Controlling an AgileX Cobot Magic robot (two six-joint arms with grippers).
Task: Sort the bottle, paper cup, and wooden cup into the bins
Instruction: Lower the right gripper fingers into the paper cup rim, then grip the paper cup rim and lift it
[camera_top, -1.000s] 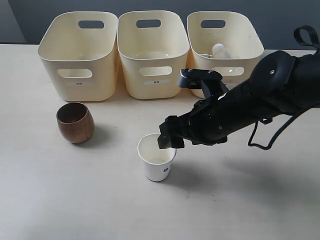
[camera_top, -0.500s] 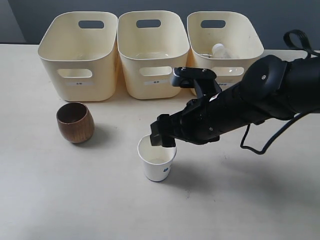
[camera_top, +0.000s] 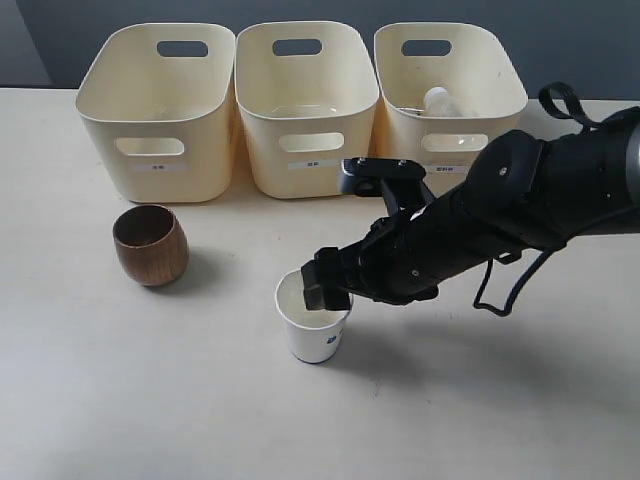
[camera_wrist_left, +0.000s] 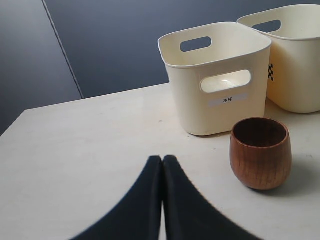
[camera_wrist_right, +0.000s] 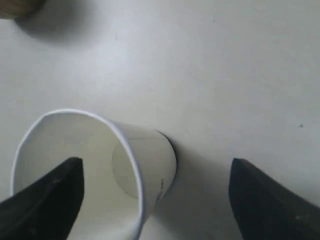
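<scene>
- Well, my right gripper (camera_top: 325, 287) stood wide apart over the paper cup (camera_top: 318, 338) at lower centre, one finger above its mouth, the other outside its wall; nothing was clamped.
- My left gripper (camera_wrist_left: 162, 161) had its jaws pressed together, empty.
- The wooden cup (camera_top: 150, 246) stood upright at centre left, before the leftmost of the bins (camera_top: 305, 170).
- The bottle (camera_top: 443, 101) lay in the rightmost one, upper right.
</scene>
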